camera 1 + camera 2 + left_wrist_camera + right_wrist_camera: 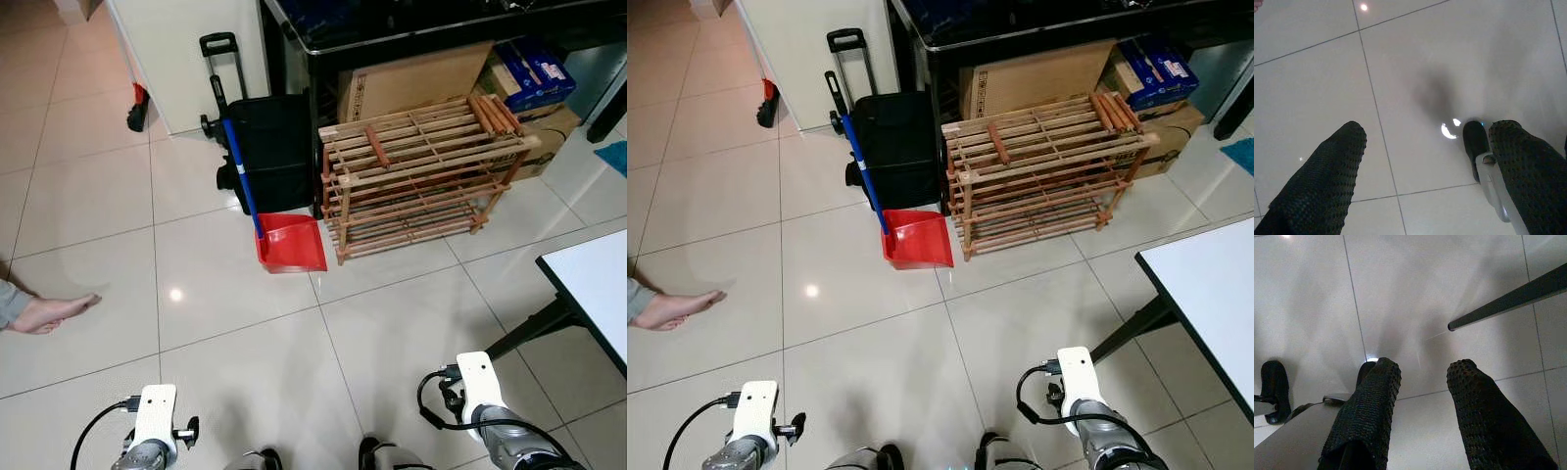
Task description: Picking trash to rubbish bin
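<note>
Both sets of jaws stand apart and hold nothing: the left gripper (1420, 181) hangs over bare floor tiles (1415, 58) with its black fingers (1322, 181) spread, and the right gripper (1418, 416) likewise points down at the tiles, near the dark leg of the desk (1508, 298). Seen from the head, both arms sit low at the robot's sides, the left wrist (154, 416) and the right wrist (478, 387) idle above its own feet (377, 452). Neither a piece of trash nor a rubbish bin can be made out on the floor, so the step in hand is judged to be a search. Ahead stand a red dustpan (291, 242) with a blue handle, leaning against a black trolley bag (266, 152), and beside it a wooden slatted rack (416, 176) in front of cardboard boxes (411, 80). The white desk (598, 294) edges in at the right. A person's bare foot (49, 313) rests on the tiles at the left. To search well, the robot would do best to turn slowly, keep the jaws parted and low, scan beside the rack and dustpan, and steer wide of the foot and the desk leg.
</note>
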### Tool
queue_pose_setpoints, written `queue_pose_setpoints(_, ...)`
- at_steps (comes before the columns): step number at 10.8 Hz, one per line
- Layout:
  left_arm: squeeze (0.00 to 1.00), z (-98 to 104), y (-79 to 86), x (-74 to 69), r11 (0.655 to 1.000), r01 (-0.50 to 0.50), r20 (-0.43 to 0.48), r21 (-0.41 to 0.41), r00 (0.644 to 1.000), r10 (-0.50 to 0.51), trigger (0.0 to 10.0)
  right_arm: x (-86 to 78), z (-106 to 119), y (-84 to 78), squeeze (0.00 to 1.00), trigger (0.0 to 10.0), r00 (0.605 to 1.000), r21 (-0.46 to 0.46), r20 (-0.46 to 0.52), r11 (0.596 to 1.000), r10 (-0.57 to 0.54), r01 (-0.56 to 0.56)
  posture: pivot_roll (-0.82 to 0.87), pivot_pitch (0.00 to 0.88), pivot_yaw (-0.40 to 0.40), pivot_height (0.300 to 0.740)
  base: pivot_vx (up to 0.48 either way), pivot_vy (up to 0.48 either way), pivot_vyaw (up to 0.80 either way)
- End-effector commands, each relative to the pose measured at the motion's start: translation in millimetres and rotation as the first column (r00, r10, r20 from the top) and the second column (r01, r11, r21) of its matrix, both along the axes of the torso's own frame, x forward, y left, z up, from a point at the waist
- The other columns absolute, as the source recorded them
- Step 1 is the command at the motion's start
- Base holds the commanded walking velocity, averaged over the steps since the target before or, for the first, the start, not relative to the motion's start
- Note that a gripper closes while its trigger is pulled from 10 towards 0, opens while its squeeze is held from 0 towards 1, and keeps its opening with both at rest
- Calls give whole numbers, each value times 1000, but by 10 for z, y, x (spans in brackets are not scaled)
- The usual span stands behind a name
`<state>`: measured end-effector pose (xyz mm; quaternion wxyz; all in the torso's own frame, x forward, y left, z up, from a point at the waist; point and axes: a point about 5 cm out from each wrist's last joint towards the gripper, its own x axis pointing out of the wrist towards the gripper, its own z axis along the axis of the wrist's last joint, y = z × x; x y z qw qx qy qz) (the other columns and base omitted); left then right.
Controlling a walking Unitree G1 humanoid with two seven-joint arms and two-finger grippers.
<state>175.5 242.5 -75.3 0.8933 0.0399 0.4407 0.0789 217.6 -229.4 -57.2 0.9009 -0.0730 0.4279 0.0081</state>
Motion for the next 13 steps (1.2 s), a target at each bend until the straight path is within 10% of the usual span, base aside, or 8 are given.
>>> queue_pose_setpoints(1,0,-23,20,-56,1000,-4,-22,15,1000,4,10000,-69,-48,22,0,10000,1000,-5,-22,1000,8,-8,-151,168,65,740,0,0,0)
queue_pose_setpoints(13,0,-15,17,-33,1000,12,-29,8,999,-12,10000,-50,-34,21,0,10000,1000,2,-9,1000,8,-8,-151,163,64,740,0,0,0)
